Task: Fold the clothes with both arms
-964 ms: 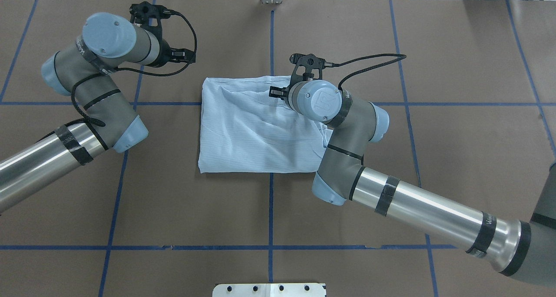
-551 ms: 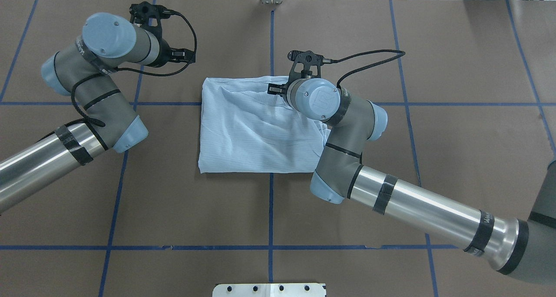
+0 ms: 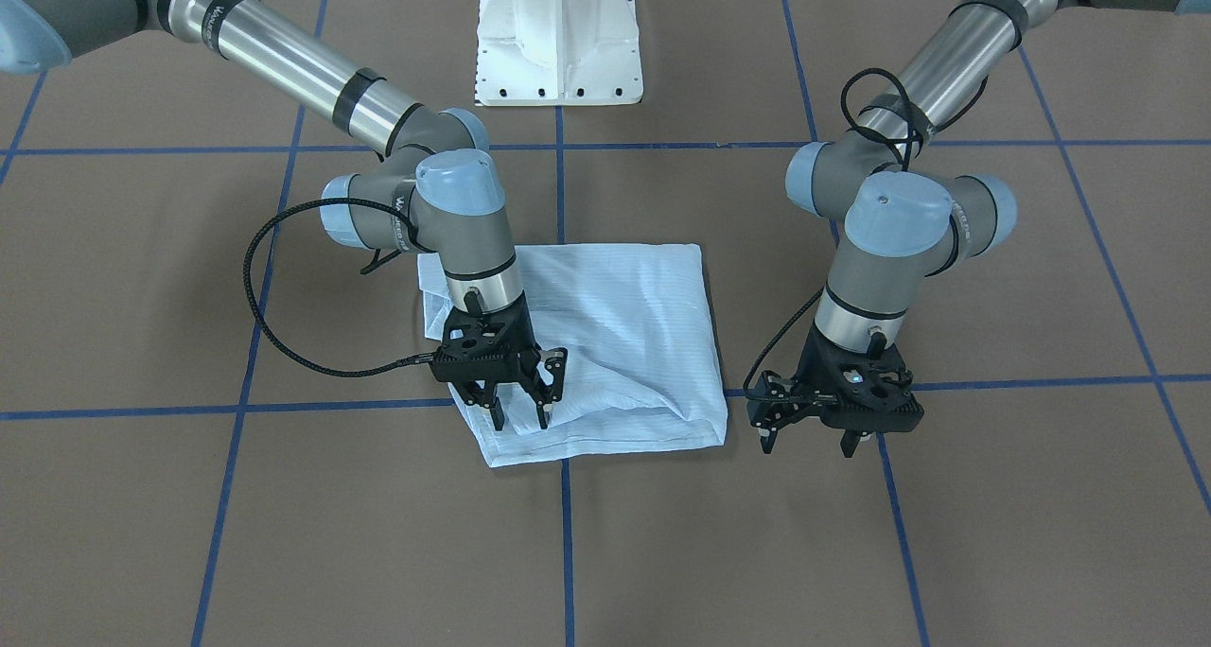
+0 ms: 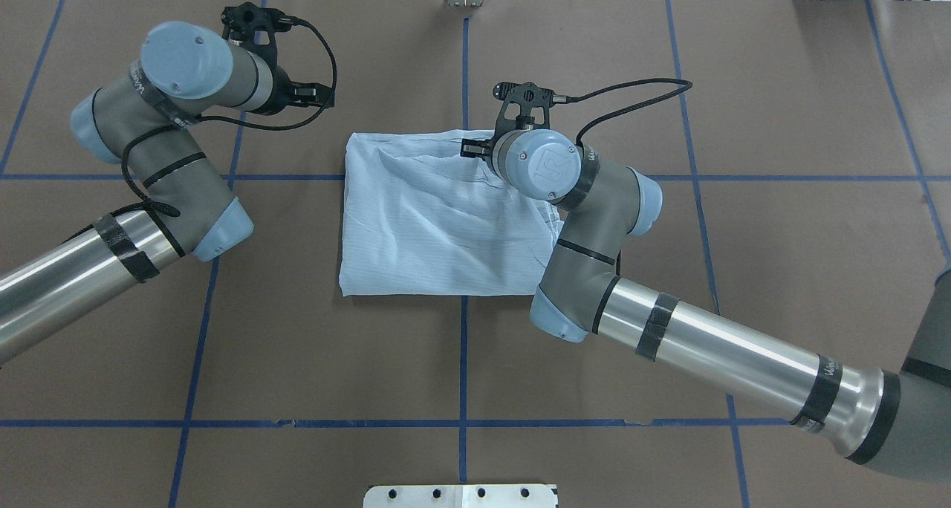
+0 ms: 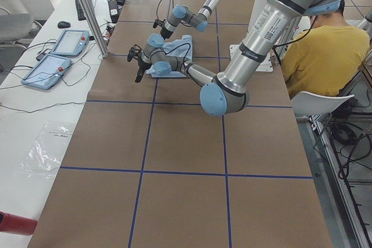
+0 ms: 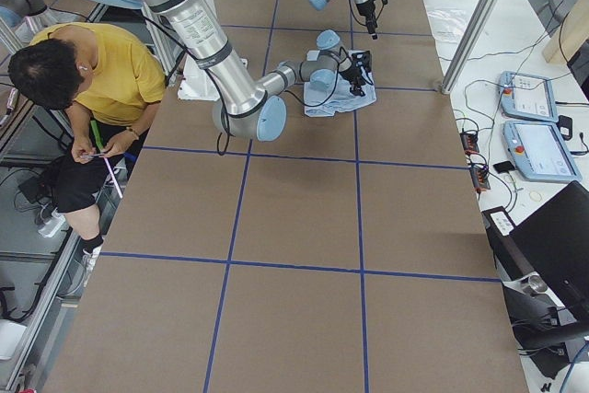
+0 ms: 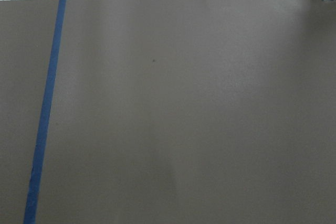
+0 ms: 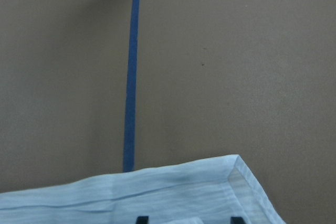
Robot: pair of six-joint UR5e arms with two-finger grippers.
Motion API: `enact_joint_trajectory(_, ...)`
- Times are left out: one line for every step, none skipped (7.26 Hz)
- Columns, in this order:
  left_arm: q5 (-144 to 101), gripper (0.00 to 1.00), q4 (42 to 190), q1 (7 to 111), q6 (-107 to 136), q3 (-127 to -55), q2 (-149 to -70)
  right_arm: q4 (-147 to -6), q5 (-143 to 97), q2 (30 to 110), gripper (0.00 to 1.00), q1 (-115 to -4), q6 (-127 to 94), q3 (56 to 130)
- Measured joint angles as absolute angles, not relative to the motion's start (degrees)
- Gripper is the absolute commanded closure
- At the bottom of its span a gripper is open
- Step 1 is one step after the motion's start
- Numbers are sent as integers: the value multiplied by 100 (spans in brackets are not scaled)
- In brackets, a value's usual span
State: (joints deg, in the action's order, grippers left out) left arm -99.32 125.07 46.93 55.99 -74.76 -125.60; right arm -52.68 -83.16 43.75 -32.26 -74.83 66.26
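While the right gripper [image 3: 520,419] is held spread over one corner of the folded, wrinkled, finely striped pale blue shirt [image 3: 624,325] with nothing clamped, the left gripper [image 3: 809,446] is held wide and empty just beside the shirt, around which the flat brown table [image 3: 284,533] is left bare.

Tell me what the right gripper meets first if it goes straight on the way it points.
The shirt: the right gripper points down, open, over one corner of it. Whether it already touches is unclear.
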Motion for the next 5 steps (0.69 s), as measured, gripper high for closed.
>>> enact_joint_trajectory(-9932, 0, 12507, 4693, 5599, -7478, -12560, -5266, -8300, 4366, 42, -3236, -7443, 6608)
enact_joint_trajectory(-9932, 0, 12507, 4693, 5599, -7479, -12560, -5265, -8281, 4323, 46, -3237, -7429, 6560)
enact_joint_trajectory(-9932, 0, 12507, 4693, 5599, -7494, -12559, -5265, -8257, 4246, 46, -3232, -7433, 6475)
enact_joint_trajectory(-9931, 0, 12503, 4693, 5599, -7529, -12560, -5265, -8225, 4192, 51, -3221, -7444, 6418)
enact_joint_trajectory(-9932, 0, 12495, 4693, 5599, -7567, -12557, -5265, -8204, 4169, 53, -3214, -7450, 6393)
